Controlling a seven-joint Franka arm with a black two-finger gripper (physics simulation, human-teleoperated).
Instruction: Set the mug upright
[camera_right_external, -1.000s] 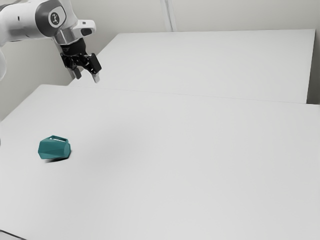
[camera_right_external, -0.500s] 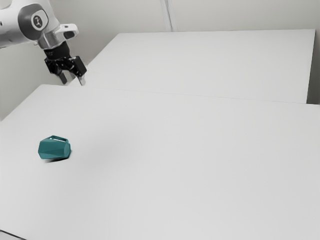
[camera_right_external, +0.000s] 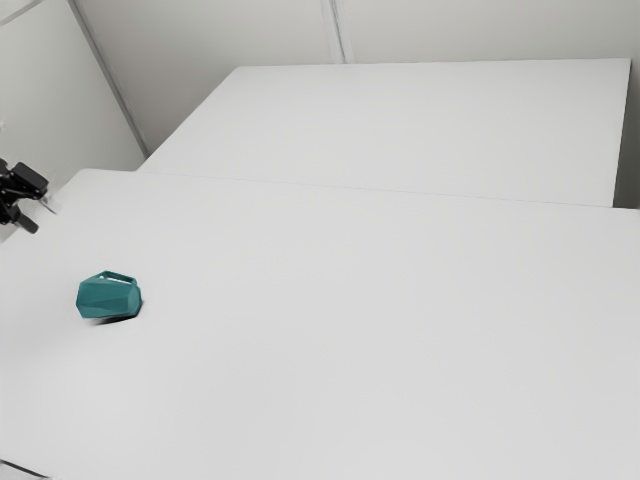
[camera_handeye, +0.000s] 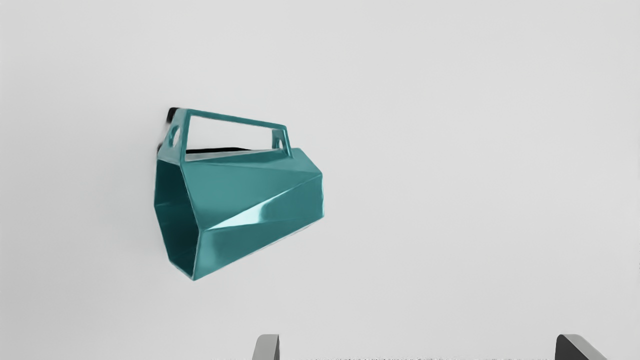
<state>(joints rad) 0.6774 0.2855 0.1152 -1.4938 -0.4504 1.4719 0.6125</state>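
Observation:
At the exterior view's left edge hangs the black gripper (camera_right_external: 42, 218), above the table and apart from the mug. The teal faceted mug (camera_right_external: 108, 296) lies on its side, its mouth toward the exterior view's left and its base toward the right. In the wrist view the fingertips of the gripper (camera_handeye: 418, 345) stand wide apart with nothing between them. The mug (camera_handeye: 245, 195) shows there with its dark mouth, and its handle (camera_handeye: 237, 119) juts out on the side away from the fingers.
The white table (camera_right_external: 350, 330) carries the mug near the exterior view's left side. Beyond its far edge is another broad white surface (camera_right_external: 400, 130), with pale walls behind. A thin dark line (camera_right_external: 22, 469) crosses the near left corner.
The gripper has moved toward the exterior view's left and lower, so most of the arm has left that view. The mug lies where it was.

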